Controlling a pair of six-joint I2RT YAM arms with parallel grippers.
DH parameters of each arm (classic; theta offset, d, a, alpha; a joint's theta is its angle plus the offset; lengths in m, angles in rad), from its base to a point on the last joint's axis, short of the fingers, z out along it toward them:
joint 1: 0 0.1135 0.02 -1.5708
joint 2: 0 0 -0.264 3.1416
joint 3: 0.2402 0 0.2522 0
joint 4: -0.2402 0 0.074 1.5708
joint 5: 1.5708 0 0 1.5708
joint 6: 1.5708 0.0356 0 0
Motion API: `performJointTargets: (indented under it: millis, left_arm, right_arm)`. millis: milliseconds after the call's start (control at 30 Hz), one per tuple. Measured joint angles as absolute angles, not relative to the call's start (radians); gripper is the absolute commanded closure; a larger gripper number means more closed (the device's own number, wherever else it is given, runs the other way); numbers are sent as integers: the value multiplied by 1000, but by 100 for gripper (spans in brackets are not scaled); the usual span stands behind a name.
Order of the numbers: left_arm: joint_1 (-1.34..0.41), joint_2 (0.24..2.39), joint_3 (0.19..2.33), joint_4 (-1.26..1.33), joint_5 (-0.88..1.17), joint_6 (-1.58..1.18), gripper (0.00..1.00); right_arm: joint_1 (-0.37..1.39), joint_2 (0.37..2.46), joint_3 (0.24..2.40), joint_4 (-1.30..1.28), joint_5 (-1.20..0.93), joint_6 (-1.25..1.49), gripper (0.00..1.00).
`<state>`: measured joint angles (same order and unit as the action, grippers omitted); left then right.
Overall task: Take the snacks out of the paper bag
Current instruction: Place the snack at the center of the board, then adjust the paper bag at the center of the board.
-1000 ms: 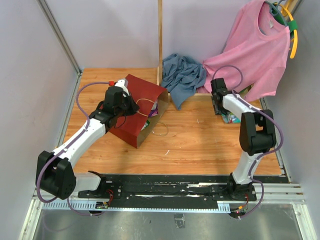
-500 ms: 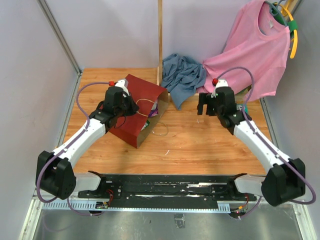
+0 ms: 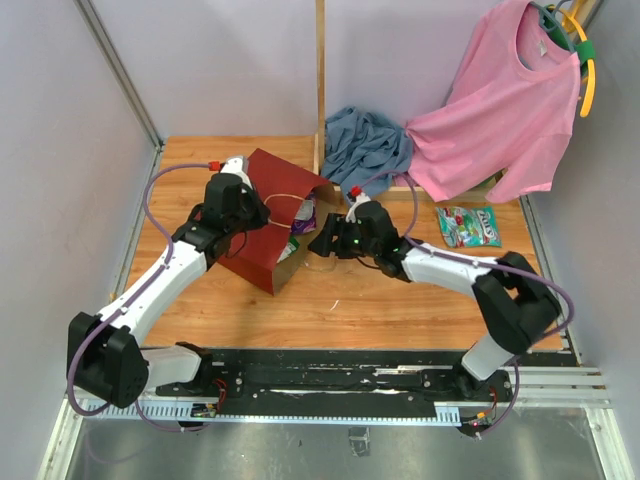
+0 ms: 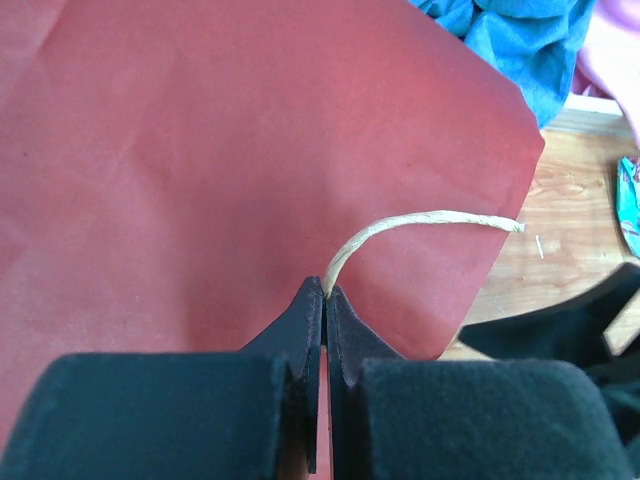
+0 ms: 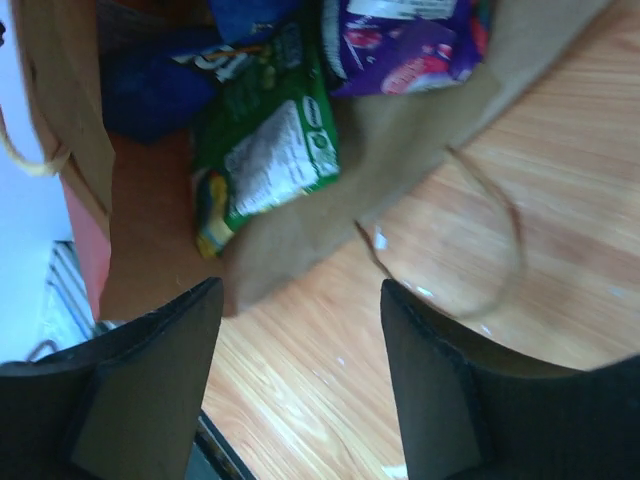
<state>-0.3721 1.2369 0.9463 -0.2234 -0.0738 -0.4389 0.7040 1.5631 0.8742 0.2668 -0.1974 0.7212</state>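
Our left gripper is pinched fully shut on the cord handle of the paper bag. The bag lies on its side on the left of the table, mouth facing right. Our right gripper hovers at that mouth, jaws wide apart and empty. Inside lie a green packet, a purple packet and a blue packet. Far right, one green-and-red packet is already out on the wood. We judge the job barely begun, with at least three snacks left.

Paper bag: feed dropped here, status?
Left gripper shut on cord handle of dark-red paper bag. Right gripper open at its mouth, glossy green snack packet ahead. Nothing blocking.
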Motion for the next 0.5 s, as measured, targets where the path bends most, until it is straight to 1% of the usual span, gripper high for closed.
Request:
performJointTargets:
  millis: [67, 233, 400, 500]
  left_arm:
    - [-372, 1224, 946, -223, -86, -435, 99]
    - [-373, 1212, 946, -225, -109, -427, 100]
    - [-373, 1212, 946, -230, -120, -426, 99]
    - [-373, 1212, 946, -231, -123, -426, 100]
  right_arm:
    - [720, 1619, 891, 336, -221, 775, 40]
    - [768, 1729, 923, 482, -263, 884, 41]
    - [846, 1730, 915, 606, -262, 915, 44]
    - [870, 1720, 884, 682, -253, 928, 43]
